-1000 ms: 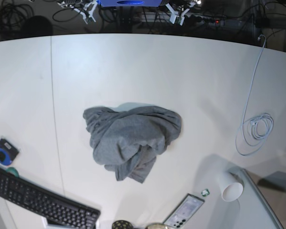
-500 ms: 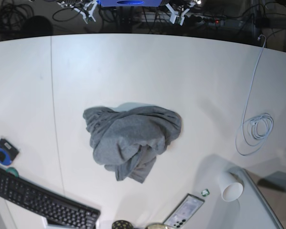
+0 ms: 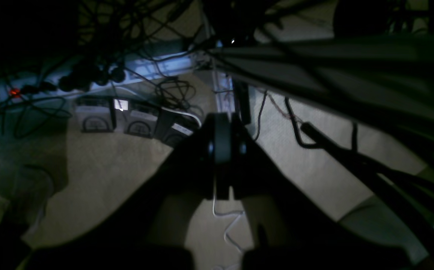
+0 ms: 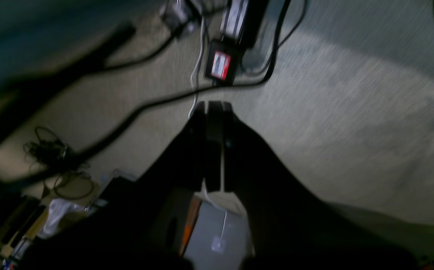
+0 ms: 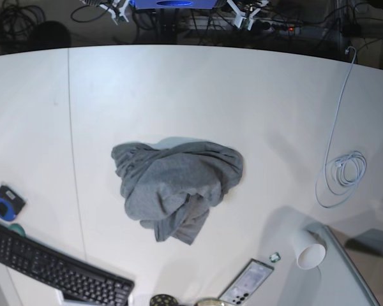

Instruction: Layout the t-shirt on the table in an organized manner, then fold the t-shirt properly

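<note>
The t-shirt (image 5: pixel 176 193) lies crumpled in a grey heap on the table (image 5: pixel 179 89), between the dark seam line (image 5: pixel 73 159) and the coiled white cable (image 5: pixel 346 169), with a keyboard (image 5: pixel 54 268) and a paper cup (image 5: pixel 308 250) nearer the front edge. Nothing is laid out yet. Both arms hang beyond the table's far edge, over the floor and its cords, likely parked clear of the cloth. The left gripper (image 3: pixel 222 129) and right gripper (image 4: pixel 213 112) each have their jaws pressed together, pinching nothing.

t-shirt (image 5: pixel 175 188): crumpled; neckline and sleeves buried in folds
keyboard (image 5: pixel 54 271): cut by lower edge
right wrist view: motion-blurred floor
left wrist view: dark, murky cables
</note>
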{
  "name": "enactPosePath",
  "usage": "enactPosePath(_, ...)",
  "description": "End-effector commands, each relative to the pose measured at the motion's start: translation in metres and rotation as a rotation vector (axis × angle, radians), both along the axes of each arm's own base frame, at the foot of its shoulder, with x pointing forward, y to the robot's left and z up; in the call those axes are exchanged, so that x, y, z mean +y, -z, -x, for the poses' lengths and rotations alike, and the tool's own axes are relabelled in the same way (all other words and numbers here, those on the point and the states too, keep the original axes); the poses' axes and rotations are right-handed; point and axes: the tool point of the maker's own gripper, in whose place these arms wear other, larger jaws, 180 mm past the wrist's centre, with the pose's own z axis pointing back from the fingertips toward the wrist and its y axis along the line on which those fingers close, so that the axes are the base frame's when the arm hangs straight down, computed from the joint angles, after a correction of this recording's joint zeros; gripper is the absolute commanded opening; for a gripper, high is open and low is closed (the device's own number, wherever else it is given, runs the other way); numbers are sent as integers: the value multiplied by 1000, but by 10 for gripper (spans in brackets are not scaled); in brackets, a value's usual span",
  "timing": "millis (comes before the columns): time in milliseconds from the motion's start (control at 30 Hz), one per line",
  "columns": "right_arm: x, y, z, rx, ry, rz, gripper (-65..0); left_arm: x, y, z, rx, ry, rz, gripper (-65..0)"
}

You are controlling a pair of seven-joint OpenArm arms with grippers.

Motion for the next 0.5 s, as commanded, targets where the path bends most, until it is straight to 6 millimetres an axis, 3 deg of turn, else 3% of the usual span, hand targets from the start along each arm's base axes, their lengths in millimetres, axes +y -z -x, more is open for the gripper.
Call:
enactPosePath(0, 0, -1, 5, 7, 4, -7, -648, 2, -3, 4, -11, 2, 5, -650)
enactPosePath(200, -13, -1, 16, 20, 5, 12, -648, 3, -10, 11, -39, 15, 18, -650)
enactPosePath(267, -25, -1, 13, 2, 2, 23, -648, 4, -10, 12, -37, 15, 17, -650)
enactPosePath(467, -35, -5, 2, -79, -8, 3, -648, 5, -10, 7, -44, 1, 14, -650)
